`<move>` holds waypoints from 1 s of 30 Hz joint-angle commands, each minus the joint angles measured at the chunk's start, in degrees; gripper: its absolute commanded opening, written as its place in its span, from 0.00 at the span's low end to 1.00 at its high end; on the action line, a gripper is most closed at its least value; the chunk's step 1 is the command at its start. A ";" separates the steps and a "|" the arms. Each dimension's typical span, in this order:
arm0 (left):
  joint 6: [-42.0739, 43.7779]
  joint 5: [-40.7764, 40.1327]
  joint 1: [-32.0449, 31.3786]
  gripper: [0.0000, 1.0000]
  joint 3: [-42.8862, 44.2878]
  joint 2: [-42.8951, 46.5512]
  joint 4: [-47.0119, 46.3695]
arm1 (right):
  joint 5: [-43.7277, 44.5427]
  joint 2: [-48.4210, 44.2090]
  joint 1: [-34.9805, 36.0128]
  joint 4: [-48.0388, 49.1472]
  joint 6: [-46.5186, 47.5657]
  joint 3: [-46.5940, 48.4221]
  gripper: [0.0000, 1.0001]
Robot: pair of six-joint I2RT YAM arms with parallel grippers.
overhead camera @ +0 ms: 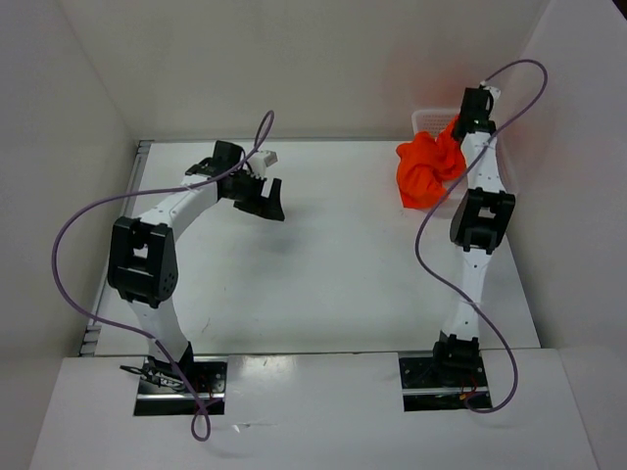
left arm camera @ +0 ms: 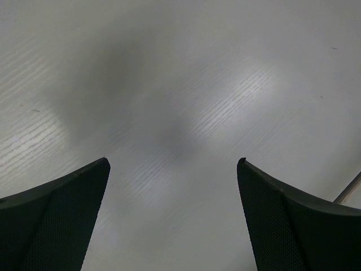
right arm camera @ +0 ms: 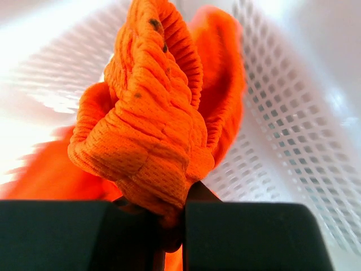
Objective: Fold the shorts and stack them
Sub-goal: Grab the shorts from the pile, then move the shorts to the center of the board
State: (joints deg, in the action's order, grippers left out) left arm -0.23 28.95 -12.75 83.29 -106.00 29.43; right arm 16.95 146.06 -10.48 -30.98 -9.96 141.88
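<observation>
Nearest to me, the left gripper (left arm camera: 173, 161) hangs over the white table (overhead camera: 323, 274), its black jaws spread wide with nothing between them. Farther back, in the right rear corner, the right gripper (right arm camera: 175, 210) is clamped tight on a thick wad of the bright orange mesh-knit shorts (right arm camera: 152, 124), pinching what looks like a ribbed waistband fold. The shorts are a crumpled heap, partly inside the white perforated plastic basket (right arm camera: 282, 130) and seemingly spilling over its left rim toward the table.

My worry is the lift. The pinch takes only a bunched edge, so the slack cloth could slide free, or catch on the basket's lattice and drag the light basket along. Bunched like this, the shorts may also land as a twisted lump that is hard to flatten for folding.

I can read no brand, label or writing anywhere. There are only a few dark specks on the fabric, and no drawstring or logo shows.
</observation>
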 commanded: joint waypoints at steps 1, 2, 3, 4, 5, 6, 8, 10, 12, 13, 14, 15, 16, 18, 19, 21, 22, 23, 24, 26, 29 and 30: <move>0.23 0.32 -0.25 1.00 2.23 4.65 -0.78 | 3.00 -16.40 1.87 1.54 -2.96 6.83 0.00; 0.23 -0.47 -0.25 1.00 1.71 6.40 -1.30 | 3.00 -18.25 3.52 1.54 -3.57 7.52 0.00; 0.23 -1.17 -0.25 1.00 0.75 7.46 -1.83 | 3.00 -22.01 4.32 1.54 -3.58 8.23 0.00; 0.23 -1.18 -0.25 1.00 0.04 8.69 -1.83 | 3.00 -23.96 5.29 1.54 -3.58 8.23 0.00; 0.23 -1.96 -0.25 1.00 -0.75 11.40 -2.35 | 3.00 -25.72 7.56 1.54 -3.58 9.80 0.00; 0.23 -2.75 -0.25 1.00 -1.54 12.82 -2.88 | 3.00 -27.39 9.15 0.93 -3.58 10.77 0.00; 0.23 -3.28 -0.25 1.00 -4.78 17.91 -2.89 | 3.00 -31.44 14.75 0.14 -2.36 14.71 0.00; 0.23 -3.81 0.97 1.00 -7.25 23.69 -4.02 | 3.00 -33.72 19.33 -1.43 -1.21 18.06 0.00; 0.23 -3.81 4.12 1.00 -11.20 27.84 -4.90 | 3.00 -34.43 26.10 -3.11 -2.69 22.20 0.00; 0.23 -3.81 5.36 1.00 -12.43 32.04 -5.69 | 1.61 -34.44 28.13 -5.03 -6.18 22.90 0.00; 0.23 -3.81 6.68 1.00 -13.49 34.08 -5.70 | 0.81 -34.44 30.23 -5.92 -8.04 22.91 0.00; 0.23 -3.81 7.73 1.00 -14.46 36.10 -6.22 | -0.33 -34.44 32.69 -6.80 -9.98 22.91 0.00; 0.23 -5.55 9.83 1.00 -15.86 39.78 -6.23 | -4.86 -34.44 33.67 -7.59 -12.26 22.91 0.00; 0.23 -7.23 11.52 1.00 -17.01 43.05 -5.53 | -9.46 -33.92 35.43 -8.13 -18.76 21.34 0.00; 0.23 -9.50 12.74 1.00 -17.02 45.94 -5.52 | -12.09 -33.91 36.14 -8.13 -20.26 19.85 0.00; 0.23 -11.63 13.89 1.00 -18.85 48.33 -5.00 | -12.73 -34.87 37.46 -8.13 -22.38 13.53 0.02; 0.23 -13.11 14.94 1.00 -19.38 50.34 -5.00 | -12.73 -35.40 37.46 -8.13 -22.39 7.33 0.11; 0.23 -13.65 15.47 1.00 -19.91 51.23 -4.39 | -12.04 -36.19 37.46 -8.13 -23.35 3.70 0.19; 0.23 -13.66 15.48 1.00 -21.22 52.89 -3.86 | -11.25 -38.37 37.46 -7.43 -23.35 -0.08 0.22; 0.23 -13.66 16.09 1.00 -22.55 54.05 -3.85 | -9.75 -41.02 37.46 -6.29 -22.04 -12.73 0.48; 0.23 -11.47 16.09 1.00 -24.92 54.58 -2.63 | -18.13 -49.27 37.46 0.11 -14.51 -34.25 0.88; 0.23 -10.76 16.09 1.00 -24.93 54.06 -2.62 | -20.53 -51.64 37.46 2.13 -9.43 -39.87 0.94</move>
State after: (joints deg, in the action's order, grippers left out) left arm -0.21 16.82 3.01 59.59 -51.29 26.00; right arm 3.57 103.15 26.50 -32.18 -27.05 112.97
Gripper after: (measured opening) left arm 1.001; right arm 0.899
